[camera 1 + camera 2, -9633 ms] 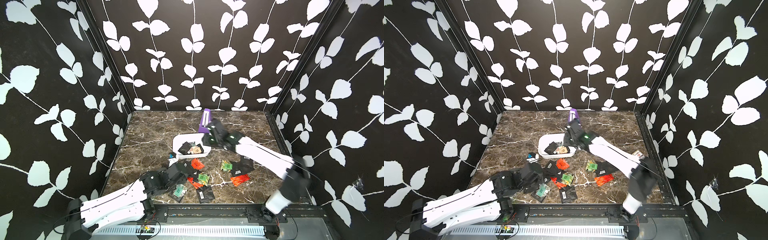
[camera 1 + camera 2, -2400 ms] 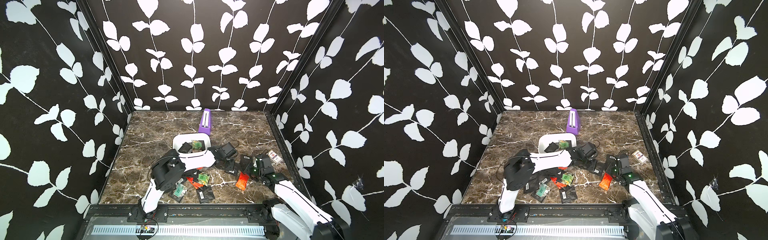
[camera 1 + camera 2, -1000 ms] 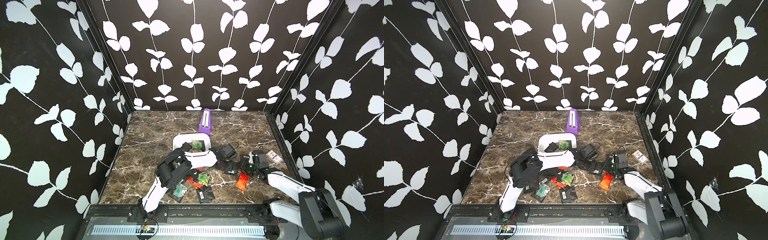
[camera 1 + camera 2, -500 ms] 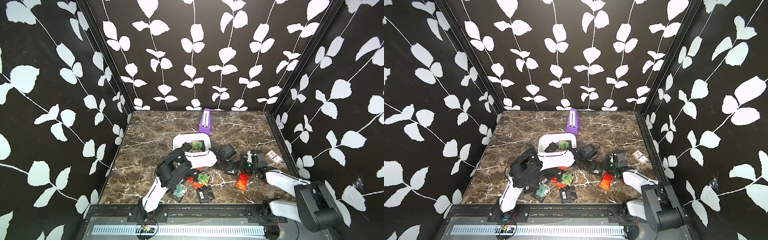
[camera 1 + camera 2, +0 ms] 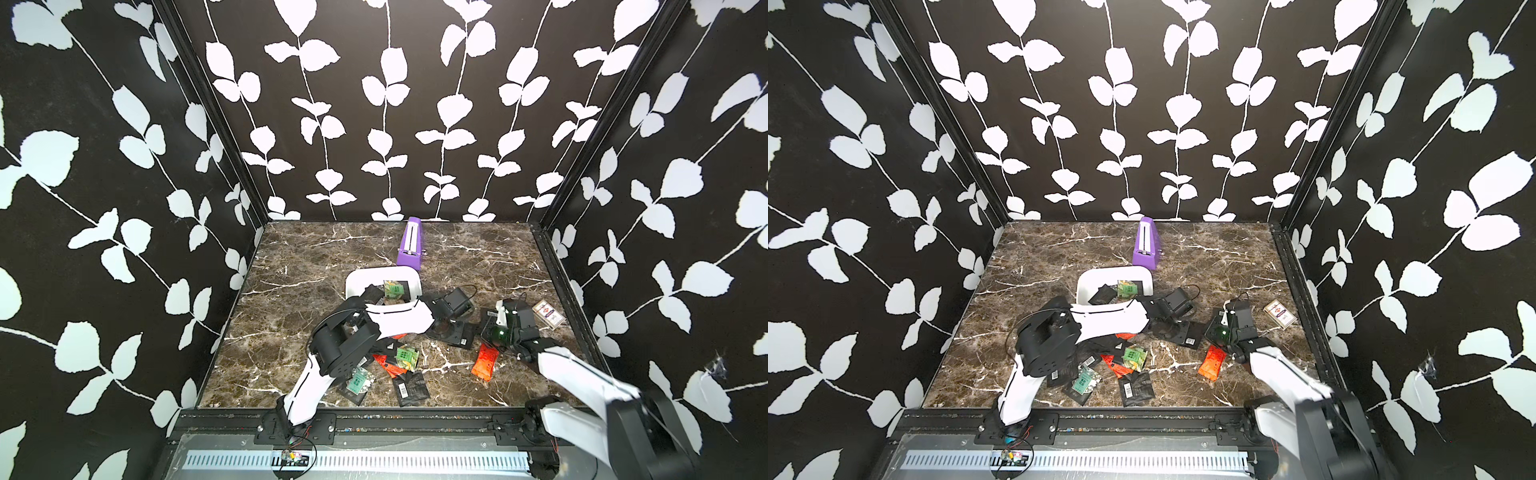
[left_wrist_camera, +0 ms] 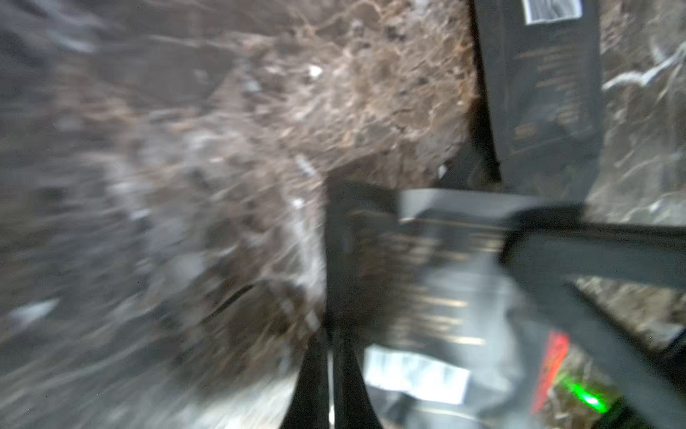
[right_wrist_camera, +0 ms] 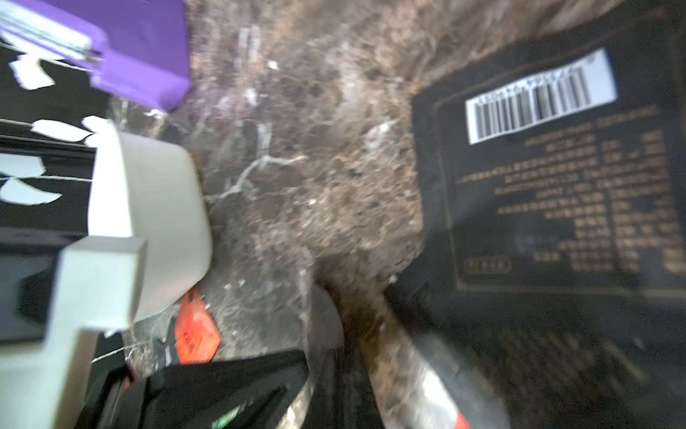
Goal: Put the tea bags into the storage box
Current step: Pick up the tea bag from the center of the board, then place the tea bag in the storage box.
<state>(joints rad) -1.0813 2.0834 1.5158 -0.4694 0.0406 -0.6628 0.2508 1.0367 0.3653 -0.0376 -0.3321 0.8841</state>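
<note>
Left gripper (image 5: 449,328) and right gripper (image 5: 496,322) stand fully closed, near each other among loose tea bags (image 5: 412,388) on the marble table (image 5: 299,307) beside the storage box (image 5: 374,274); blur hides any catch, so a thin edge pinch may slip, or the wrists collide.

one storage box (image 5: 351,286), one purple metronome (image 5: 409,246)
</note>
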